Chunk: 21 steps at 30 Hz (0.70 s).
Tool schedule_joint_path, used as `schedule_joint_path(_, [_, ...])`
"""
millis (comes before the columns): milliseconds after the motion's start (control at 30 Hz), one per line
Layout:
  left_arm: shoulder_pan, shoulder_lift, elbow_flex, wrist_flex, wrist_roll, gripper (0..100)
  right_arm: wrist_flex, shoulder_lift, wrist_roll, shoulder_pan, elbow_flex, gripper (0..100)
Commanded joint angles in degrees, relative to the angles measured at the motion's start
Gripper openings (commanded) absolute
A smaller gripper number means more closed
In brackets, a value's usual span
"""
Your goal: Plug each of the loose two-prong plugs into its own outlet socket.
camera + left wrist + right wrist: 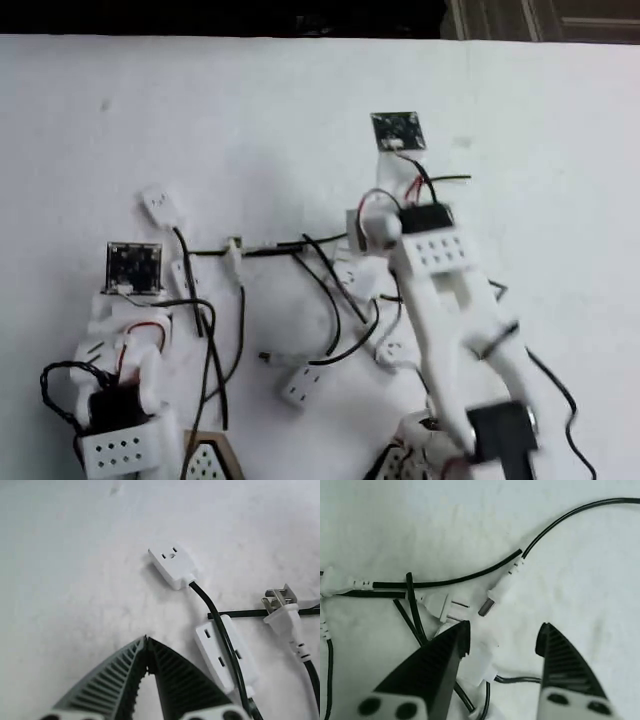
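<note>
On the white tabletop (250, 110), the left end effector (146, 652) sits at the near left, its fingertips pressed together on nothing. A white outlet socket (172, 566) lies farther out, with a loose two-prong plug (281, 611) to the right of it. The right end effector (502, 640) is spread wide over tangled black cords (445, 582) mid-table, and a second two-prong plug (442, 605) lies just beside one fingertip.

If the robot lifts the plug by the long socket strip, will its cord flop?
Probably: the plug looks small and stiff, but its thin cord curves loosely, so it would likely dangle and drag. The flat plug shouldn't roll.
</note>
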Motion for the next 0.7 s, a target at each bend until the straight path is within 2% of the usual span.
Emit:
schedule_joint_path(0, [-0.4, -0.57, -0.26, 0.53, 0.35, 2, -1.8, 7.43, -3.34, -0.13, -8.0, 22.3])
schedule_joint_path(367, [-0.4, -0.57, -0.26, 0.53, 0.35, 2, -1.45, 29.49, -5.1, 1.8, -23.56, 22.3])
schedule_joint_path(667, [-0.4, -0.57, -0.26, 0.53, 0.35, 2, 0.92, 33.89, -5.1, 3.74, -24.09, 22.3])
